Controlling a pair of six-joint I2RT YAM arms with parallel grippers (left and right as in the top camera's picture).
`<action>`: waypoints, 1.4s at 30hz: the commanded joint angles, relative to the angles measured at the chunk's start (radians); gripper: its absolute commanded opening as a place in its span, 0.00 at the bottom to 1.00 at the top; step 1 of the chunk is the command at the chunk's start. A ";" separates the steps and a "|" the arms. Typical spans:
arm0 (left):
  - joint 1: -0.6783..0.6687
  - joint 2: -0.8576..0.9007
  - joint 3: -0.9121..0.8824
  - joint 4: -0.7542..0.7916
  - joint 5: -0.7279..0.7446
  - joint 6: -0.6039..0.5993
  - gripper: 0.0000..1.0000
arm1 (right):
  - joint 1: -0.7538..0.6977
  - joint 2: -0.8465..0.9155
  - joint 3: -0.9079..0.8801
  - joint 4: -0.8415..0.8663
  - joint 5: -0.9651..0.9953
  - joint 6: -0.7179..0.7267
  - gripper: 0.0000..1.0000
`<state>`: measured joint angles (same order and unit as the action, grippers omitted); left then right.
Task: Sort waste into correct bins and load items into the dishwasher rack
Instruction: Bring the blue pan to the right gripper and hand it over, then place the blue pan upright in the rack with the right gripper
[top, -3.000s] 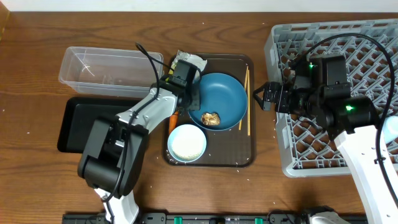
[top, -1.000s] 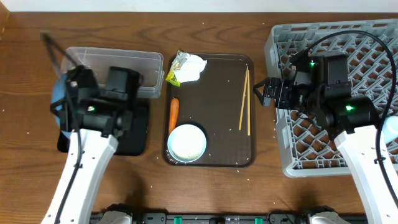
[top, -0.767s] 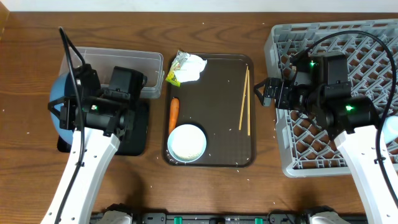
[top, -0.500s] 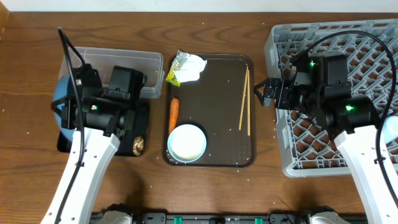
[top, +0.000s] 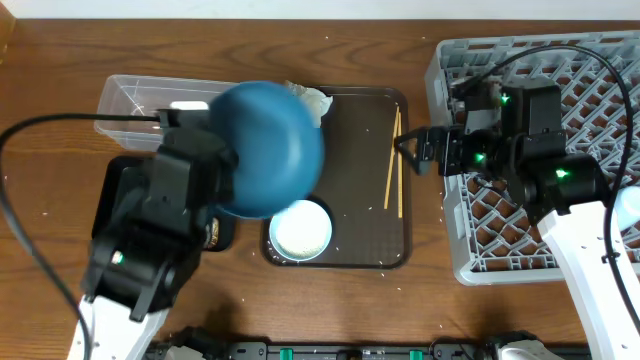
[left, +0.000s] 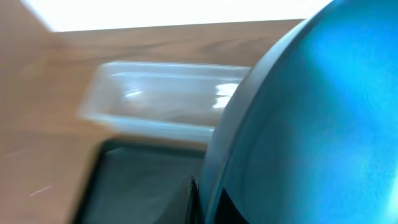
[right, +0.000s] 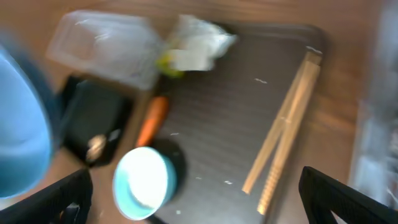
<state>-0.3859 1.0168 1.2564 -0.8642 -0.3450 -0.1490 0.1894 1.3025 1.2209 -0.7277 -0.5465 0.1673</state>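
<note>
A: Above the middle of the counter, my left end effector (left: 198, 198) has the dark-blue bowl (top: 268, 150) up in the air, tipped so I see its outside. The fingers are mostly hidden behind it, but I judge them closed on the rim.

B: And the right one?

A: My right end effector (right: 198, 186) hangs just off the left side of the rack (top: 600, 80), jaws spread wide, holding nothing.

B: How far along are you?

A: Early, I'd say. The brown lump (right: 96, 147) lies in the black tray (top: 112, 205) toward the left edge. The clear tub (top: 140, 105) near the far left corner holds no waste, as far as I can tell. To be cleared from the serving tray (top: 370, 215): the wrapper (right: 198, 46), the carrot (right: 152, 119), the white bowl (top: 300, 230) and the chopsticks (top: 394, 165). I see a pale-blue dish among the rack's pegs at the right edge.

B: Do the views agree?

A: They fill each other in. From overhead the bowl covers the carrot and most of the wrapper. The right wrist view shows both plainly, though blurred. The left wrist view gives little but blue bowl wall, with the tub and black tray behind it.
</note>
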 joint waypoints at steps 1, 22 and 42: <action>-0.028 0.010 0.019 0.010 0.260 0.002 0.06 | 0.031 0.006 0.008 0.027 -0.300 -0.186 0.97; -0.065 0.070 0.015 0.113 0.501 -0.048 0.07 | 0.197 0.006 0.008 0.043 0.096 -0.135 0.02; -0.064 0.061 0.016 0.137 0.595 -0.047 0.98 | -0.145 0.005 0.008 0.333 1.454 -0.016 0.01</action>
<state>-0.4545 1.0901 1.2575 -0.7322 0.2379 -0.1905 0.0940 1.3098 1.2179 -0.4603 0.6308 0.2249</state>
